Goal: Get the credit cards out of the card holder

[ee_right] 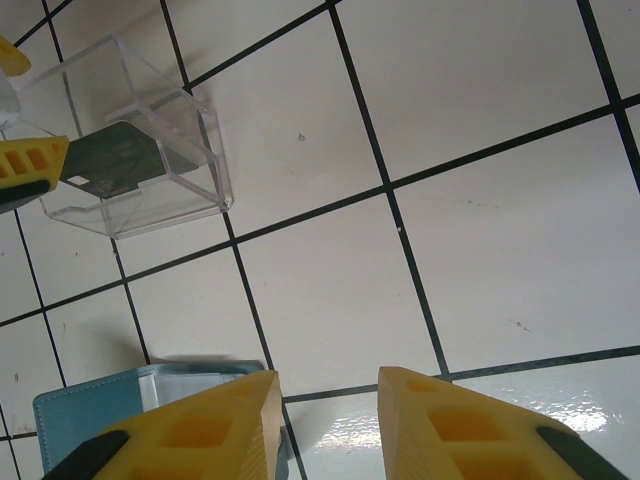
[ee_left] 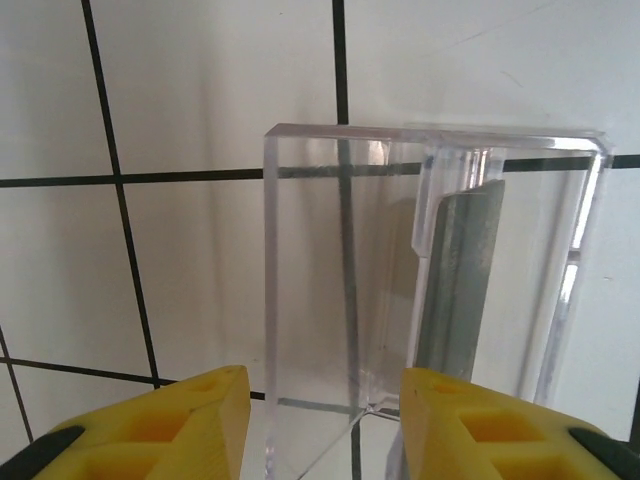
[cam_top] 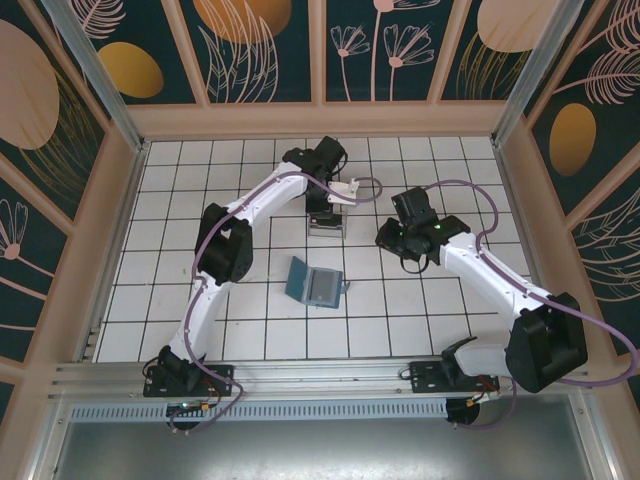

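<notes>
The card holder (cam_top: 314, 284) lies open on the tiled floor, teal with a grey inner panel; its corner (ee_right: 100, 410) shows beside my right gripper's left finger. One grey credit card (ee_left: 460, 280) leans upright inside a clear plastic tray (ee_left: 300, 250). My left gripper (ee_left: 322, 385) hovers over that tray (cam_top: 325, 224) with its yellow fingers apart and nothing pinched between them. The same card (ee_right: 120, 160) shows in the right wrist view, in the tray (ee_right: 190, 130). My right gripper (ee_right: 325, 385) is open over bare tile, just right of the holder.
Wooden walls with painted panels (cam_top: 320, 50) close in the white tiled floor on three sides. A metal rail (cam_top: 320, 375) runs along the near edge by the arm bases. Open tiles (cam_top: 200, 170) lie left of the left arm.
</notes>
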{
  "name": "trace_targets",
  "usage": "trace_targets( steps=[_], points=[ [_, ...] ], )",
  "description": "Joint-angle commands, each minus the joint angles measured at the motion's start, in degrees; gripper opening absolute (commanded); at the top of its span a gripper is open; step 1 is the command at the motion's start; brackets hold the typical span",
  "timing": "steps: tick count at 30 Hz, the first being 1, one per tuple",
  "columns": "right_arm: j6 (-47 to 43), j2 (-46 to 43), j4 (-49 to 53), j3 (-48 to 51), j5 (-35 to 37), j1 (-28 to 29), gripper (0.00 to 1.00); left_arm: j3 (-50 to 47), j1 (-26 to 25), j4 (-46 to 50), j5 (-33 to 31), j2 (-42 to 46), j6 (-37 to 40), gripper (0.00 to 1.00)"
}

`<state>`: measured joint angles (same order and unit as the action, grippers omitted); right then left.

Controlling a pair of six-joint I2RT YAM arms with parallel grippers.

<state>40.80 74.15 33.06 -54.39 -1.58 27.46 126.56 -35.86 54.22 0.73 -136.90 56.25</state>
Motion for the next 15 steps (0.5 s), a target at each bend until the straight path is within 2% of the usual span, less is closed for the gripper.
trace_targets(
  steps=[1,9,15],
  points=[
    [0.0,-1.3,0.6,-1.5,0.3,-0.4,0.32,-0.9,-0.1,-1.7,-1.2,1.2,-1.0,0.45],
    [0.0,-1.2,0.5,-1.5,0.0,-0.2,0.32,-4.3,-0.1,-3.9,1.9,2.9,-1.6,0.45],
    [0.1,-1.4,0.4,-1.4,-0.2,-0.2,0.32,-5.4,-0.1,-4.1,0.9,3.0,-2.5,0.45]
  ],
)
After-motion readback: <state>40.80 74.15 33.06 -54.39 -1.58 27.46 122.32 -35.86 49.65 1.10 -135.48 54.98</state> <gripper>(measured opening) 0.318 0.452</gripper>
